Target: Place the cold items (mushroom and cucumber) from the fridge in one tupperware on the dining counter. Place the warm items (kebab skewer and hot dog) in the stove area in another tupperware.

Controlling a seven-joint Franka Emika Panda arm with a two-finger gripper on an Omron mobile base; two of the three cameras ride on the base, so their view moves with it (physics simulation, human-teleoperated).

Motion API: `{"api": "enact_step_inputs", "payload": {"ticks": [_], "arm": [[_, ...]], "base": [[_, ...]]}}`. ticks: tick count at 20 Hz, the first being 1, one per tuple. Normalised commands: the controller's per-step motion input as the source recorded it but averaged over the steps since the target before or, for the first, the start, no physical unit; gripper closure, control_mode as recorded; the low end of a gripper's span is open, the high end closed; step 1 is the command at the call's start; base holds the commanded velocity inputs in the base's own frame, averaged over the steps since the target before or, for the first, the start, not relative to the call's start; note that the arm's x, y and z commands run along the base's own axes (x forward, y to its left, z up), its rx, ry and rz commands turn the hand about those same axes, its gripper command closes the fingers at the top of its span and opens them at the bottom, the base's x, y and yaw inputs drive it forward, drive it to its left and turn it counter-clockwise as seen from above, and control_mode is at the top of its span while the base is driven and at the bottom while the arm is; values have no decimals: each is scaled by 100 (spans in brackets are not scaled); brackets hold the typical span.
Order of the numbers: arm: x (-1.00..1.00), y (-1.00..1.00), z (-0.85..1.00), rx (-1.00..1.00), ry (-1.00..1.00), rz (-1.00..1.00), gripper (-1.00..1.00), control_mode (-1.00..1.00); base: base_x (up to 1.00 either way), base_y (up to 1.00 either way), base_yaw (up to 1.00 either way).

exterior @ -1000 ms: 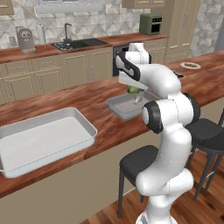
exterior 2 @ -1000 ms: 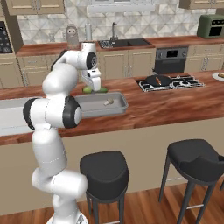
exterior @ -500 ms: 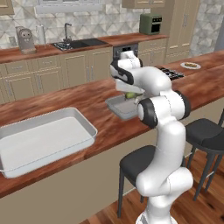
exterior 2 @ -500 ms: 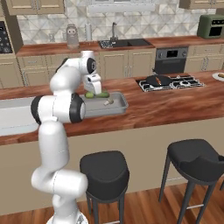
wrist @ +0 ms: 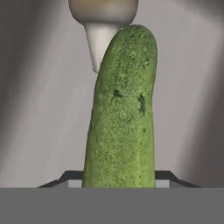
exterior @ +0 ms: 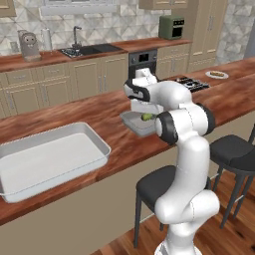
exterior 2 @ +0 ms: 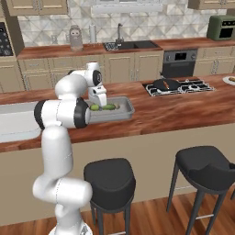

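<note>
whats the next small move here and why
Probably open the pincer and let go: the cucumber it grips already lies low inside the small grey tupperware on the dining counter, its tip beside the mushroom.

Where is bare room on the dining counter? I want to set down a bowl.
Free: the wood right of the small tub, before the stove, and between that tub and the big tub. Crowded: the small tub, with cucumber, mushroom and tool.
</note>
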Motion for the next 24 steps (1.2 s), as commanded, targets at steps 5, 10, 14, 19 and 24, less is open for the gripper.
{"api": "enact_step_inputs", "payload": {"ticks": [5,10,14,19,24], "arm": [[5,0,-8,0,1,0,100,-100],[0,2,0,0,0,0,-100,-100],[-4,0,0,0,0,0,-100,-100],[-18,0,4,0,0,0,-100,-100],[-30,0,33,0,-1,0,-100,-100]], "base": [[0,0,0],[0,0,0],[0,0,0],[0,0,0],[0,0,0]]}}
